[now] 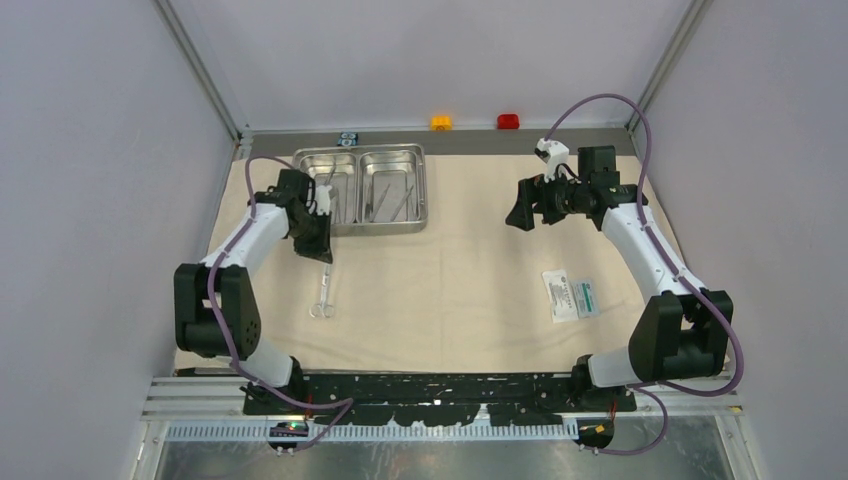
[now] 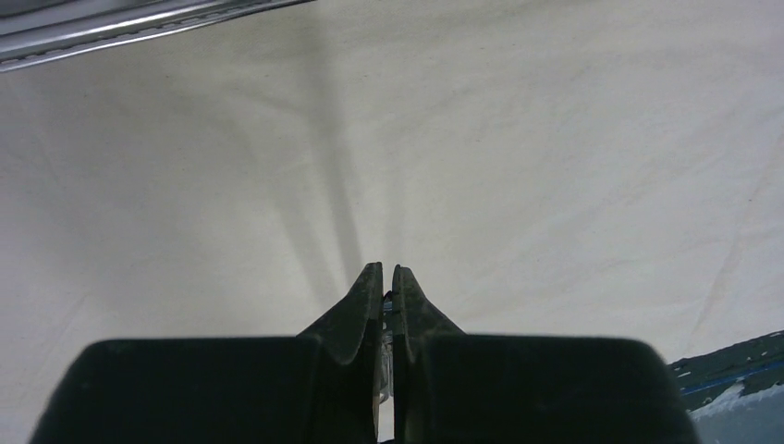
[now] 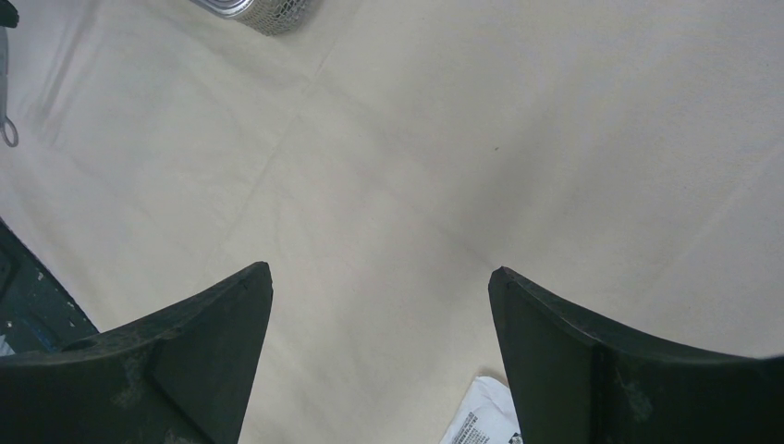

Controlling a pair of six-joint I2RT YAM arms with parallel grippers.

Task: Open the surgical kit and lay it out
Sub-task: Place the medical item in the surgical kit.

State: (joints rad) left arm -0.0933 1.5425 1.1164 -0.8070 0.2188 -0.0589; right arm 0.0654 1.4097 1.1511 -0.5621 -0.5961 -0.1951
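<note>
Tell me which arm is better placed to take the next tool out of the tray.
Probably left: the left gripper hangs beside the tray, though shut. The right gripper is open but farther away.

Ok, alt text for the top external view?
Spread beige cloth, with a two-compartment tray of thin tools at its far left. The shut left end effector is at the tray's near edge, ring-handled forceps in its fingers. The open right end effector hovers over bare cloth, a white-and-green packet on its near side.
</note>
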